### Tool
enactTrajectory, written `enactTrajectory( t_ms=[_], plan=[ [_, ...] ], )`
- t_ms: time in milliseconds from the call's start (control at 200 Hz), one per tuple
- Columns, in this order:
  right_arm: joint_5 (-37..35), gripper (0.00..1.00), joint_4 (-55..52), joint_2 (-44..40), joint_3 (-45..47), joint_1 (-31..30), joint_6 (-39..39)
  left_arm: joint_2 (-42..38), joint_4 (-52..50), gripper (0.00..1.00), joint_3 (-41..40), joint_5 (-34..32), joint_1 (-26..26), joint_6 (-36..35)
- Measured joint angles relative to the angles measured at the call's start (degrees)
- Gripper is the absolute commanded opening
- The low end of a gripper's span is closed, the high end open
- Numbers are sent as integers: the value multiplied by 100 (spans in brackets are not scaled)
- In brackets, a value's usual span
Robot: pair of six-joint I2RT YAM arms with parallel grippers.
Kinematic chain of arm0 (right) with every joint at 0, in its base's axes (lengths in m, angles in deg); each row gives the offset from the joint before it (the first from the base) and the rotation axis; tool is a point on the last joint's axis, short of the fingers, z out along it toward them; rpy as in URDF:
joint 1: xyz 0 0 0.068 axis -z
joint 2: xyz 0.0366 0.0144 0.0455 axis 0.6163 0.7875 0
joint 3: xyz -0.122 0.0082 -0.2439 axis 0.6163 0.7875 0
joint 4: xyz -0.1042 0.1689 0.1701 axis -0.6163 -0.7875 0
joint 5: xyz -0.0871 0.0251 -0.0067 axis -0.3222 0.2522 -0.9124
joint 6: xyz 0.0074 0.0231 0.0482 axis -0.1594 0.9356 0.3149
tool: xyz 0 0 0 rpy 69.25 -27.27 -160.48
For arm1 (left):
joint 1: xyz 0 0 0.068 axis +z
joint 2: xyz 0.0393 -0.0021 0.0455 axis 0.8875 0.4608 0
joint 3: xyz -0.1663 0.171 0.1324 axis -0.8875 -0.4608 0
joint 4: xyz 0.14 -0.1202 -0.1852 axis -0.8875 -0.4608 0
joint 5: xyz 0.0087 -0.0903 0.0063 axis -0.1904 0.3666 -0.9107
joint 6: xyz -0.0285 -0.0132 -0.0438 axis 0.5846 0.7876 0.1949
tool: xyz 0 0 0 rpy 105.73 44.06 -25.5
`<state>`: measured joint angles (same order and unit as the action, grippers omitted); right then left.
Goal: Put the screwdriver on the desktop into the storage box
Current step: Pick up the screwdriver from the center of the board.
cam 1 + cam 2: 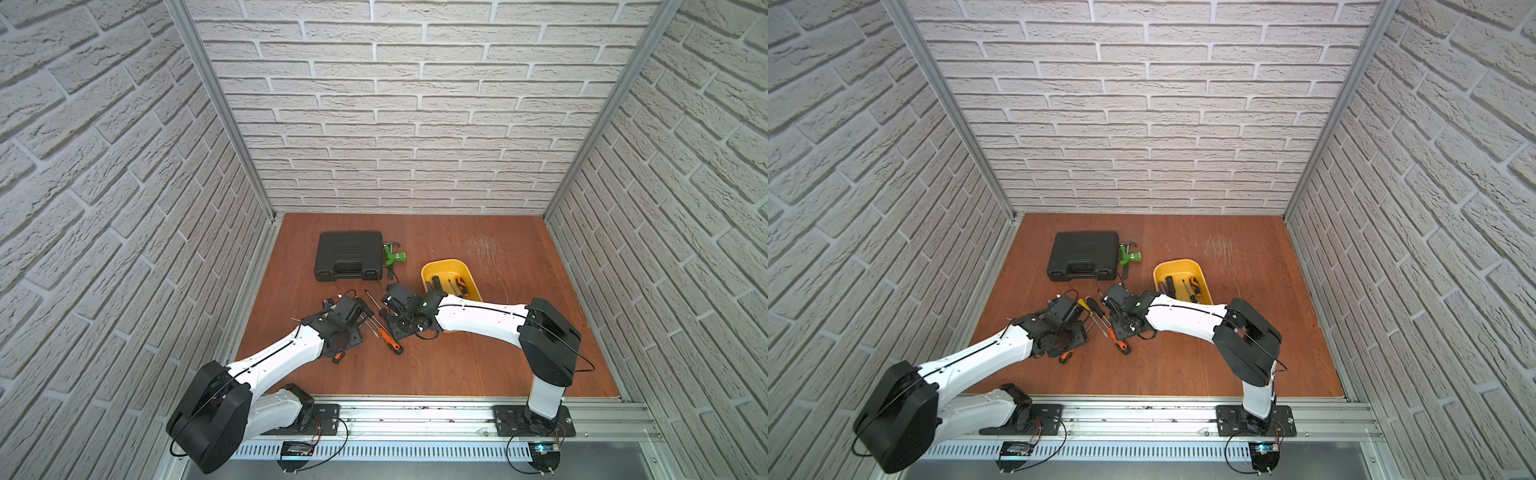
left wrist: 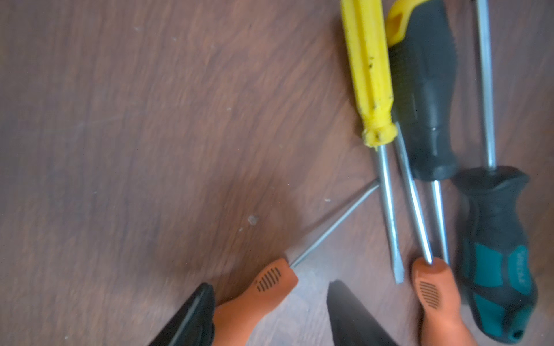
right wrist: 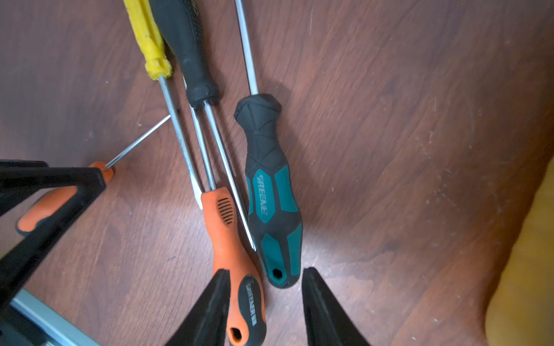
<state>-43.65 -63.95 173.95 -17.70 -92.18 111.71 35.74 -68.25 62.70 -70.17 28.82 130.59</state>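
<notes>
Left wrist view: the left hand [image 2: 271, 286] is spread wide. The small orange driver [image 2: 239, 313] lies on the desk [image 2: 150, 149] with its handle right between the fingers, hard by one and clear of the other. Nothing pinched yet!

Its shaft points at the pile just to the right: yellow driver [image 2: 367, 75], black driver [image 2: 425, 90], big orange driver [image 2: 434, 296] and teal driver [image 2: 497, 254]. They lie side by side, touching in places.

Over to the right wrist view, and the right hand [image 3: 266, 271] is spread too. It straddles two handle ends at once, the big orange one against a finger and the teal one in the gap. No grip there either.

I'd call this the pick-up stage: both hands lined up, neither closed. The next move, to my eye, wants a clean close on one handle only, then a lift that doesn't drag the neighbours. The right hand has the harder choice, with two handles between its fingers.

Further right and a little farther back, in a top view, sits the box [image 1: 444, 263]. It's near the right hand with a few drivers already inside, so it's a short carry.
</notes>
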Motion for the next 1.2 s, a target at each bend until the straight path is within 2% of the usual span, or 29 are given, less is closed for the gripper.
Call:
enactTrajectory(
  t_ms=[365, 855, 1200],
  plan=[
    [31, 40, -205, 402, -280, 0, -11, -671, -11, 71, -229, -175, 151, 190],
    [20, 40, -232, 651, -348, -2, -11, -750, 59, 80, -435, -179, 186, 297],
    [-138, 43, -496, 1143, -922, -13, -98, -796, 192, 81, -494, -168, 225, 319]
  ],
)
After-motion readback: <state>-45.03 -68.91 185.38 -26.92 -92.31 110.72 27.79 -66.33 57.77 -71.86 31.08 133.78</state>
